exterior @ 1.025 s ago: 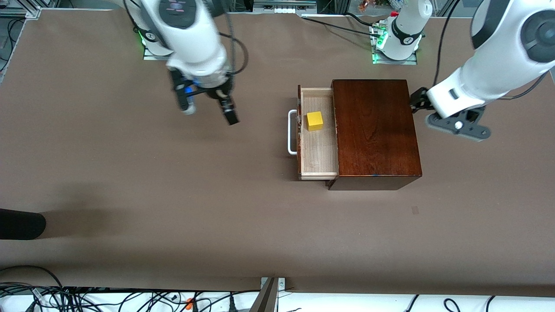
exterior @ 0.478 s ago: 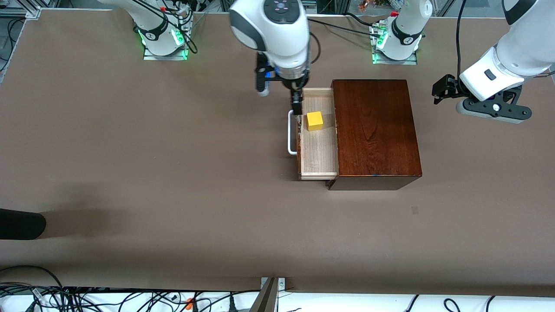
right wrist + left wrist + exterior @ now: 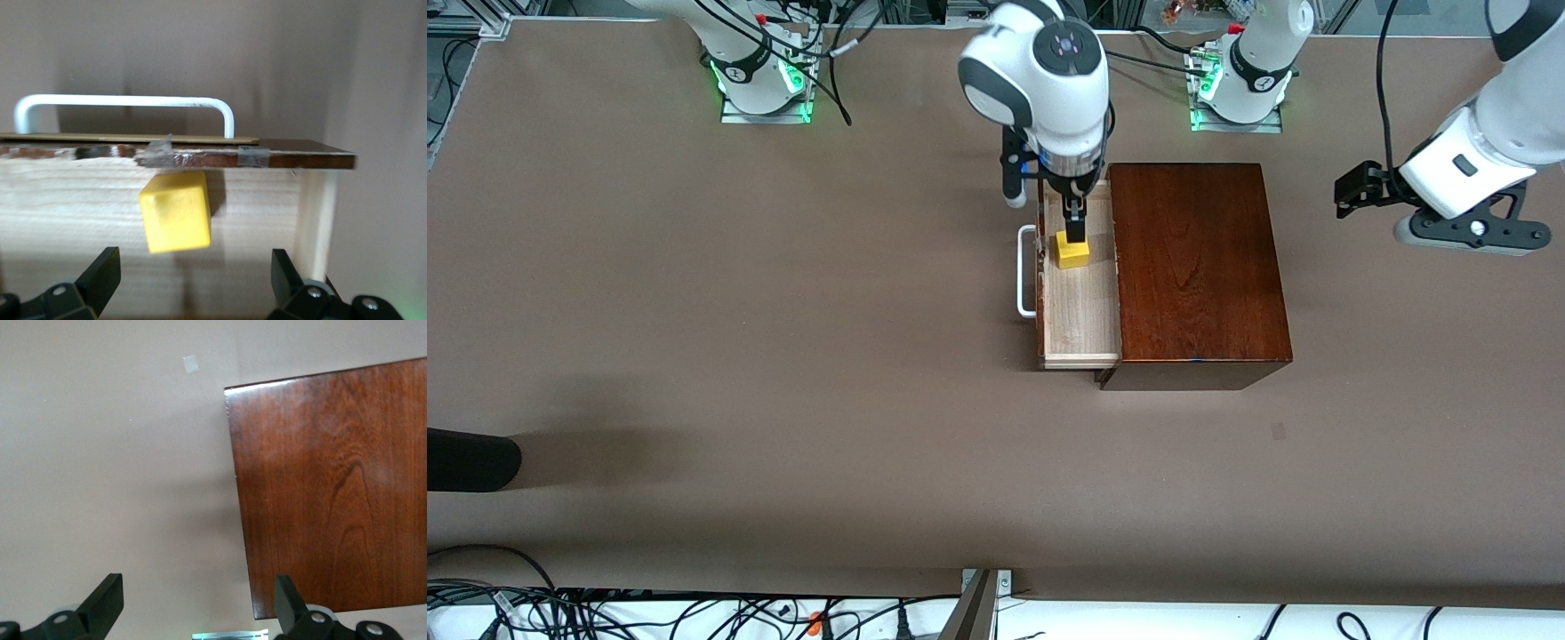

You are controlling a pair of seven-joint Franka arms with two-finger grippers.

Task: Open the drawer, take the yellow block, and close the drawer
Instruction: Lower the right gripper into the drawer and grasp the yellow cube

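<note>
Seen from the front camera, the drawer (image 3: 1080,293) stands pulled out of the dark wooden box (image 3: 1196,271) toward the right arm's end of the table, its white handle (image 3: 1025,271) leading. The yellow block (image 3: 1072,252) sits on the pale drawer floor. The right gripper (image 3: 1074,220) hangs over the drawer just above the block, fingers spread wide, holding nothing. The left gripper (image 3: 1360,191) waits over bare table at the left arm's end, clear of the box.

Next, the left wrist view shows open fingers (image 3: 107,600) over the tabletop beside the box lid (image 3: 333,487).

Finally, the right wrist view shows the block (image 3: 176,211) on the drawer floor, just beside the drawer front, between the parted fingers (image 3: 100,273).
</note>
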